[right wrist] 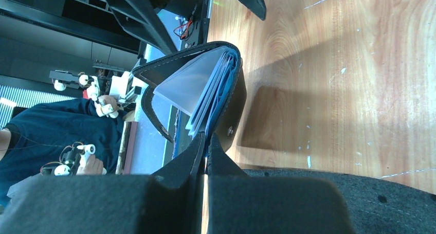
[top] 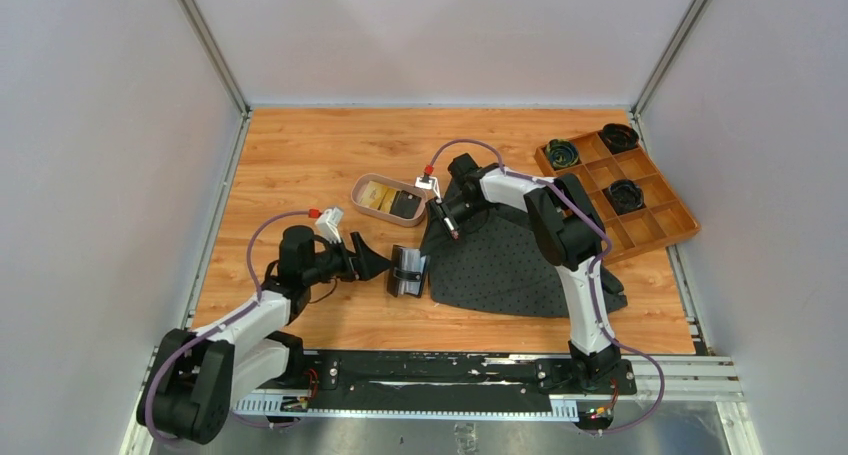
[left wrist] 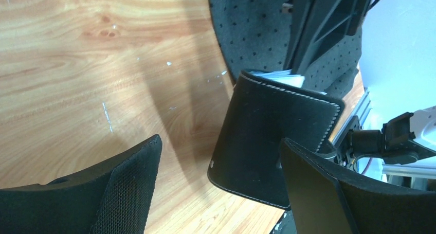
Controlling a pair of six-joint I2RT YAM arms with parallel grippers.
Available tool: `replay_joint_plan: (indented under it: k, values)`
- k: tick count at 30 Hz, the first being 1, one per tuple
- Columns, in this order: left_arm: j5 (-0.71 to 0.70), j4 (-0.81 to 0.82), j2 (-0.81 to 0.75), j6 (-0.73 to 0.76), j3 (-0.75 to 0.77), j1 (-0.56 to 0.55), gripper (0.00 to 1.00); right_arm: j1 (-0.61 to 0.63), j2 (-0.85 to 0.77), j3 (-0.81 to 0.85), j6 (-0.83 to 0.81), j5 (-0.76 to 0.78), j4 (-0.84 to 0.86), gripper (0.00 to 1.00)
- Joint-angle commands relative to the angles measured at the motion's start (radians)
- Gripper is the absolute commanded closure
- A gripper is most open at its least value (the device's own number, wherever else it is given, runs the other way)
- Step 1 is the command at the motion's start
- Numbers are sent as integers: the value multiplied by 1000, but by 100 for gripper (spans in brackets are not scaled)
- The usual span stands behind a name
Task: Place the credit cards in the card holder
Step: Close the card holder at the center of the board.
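The black card holder (top: 408,272) stands half open on the wood at the mat's left edge, with pale blue-grey sleeves (right wrist: 198,85) fanned inside it. My left gripper (top: 375,263) is open, and its fingers (left wrist: 121,185) straddle the holder's (left wrist: 265,136) near corner. My right gripper (top: 455,231) hovers over the mat just behind the holder (right wrist: 237,97). It (right wrist: 203,137) is shut on the thin blue edge of a sleeve in the holder. Credit cards, gold (top: 375,197) and black (top: 405,207), lie in the pinkish tray.
The pinkish tray (top: 362,183) sits behind the holder. A dark dotted mat (top: 500,265) covers the middle right of the table. An orange-brown compartmented box (top: 650,220) with dark round items stands at the back right.
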Motion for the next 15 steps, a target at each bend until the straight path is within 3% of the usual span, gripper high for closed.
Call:
replay_joint_plan:
  k: [1,9,15]
  values:
    - [34,67,64,9,-18,0,13,-10,-21,28,-40,-54,-52,100]
    - [64,166,201,25,15,-121,14,-8,-35,45,-62,-83,-85,100]
    - [111,224,288,6,41,-150,16,0,-51,53,-84,-104,-114,100]
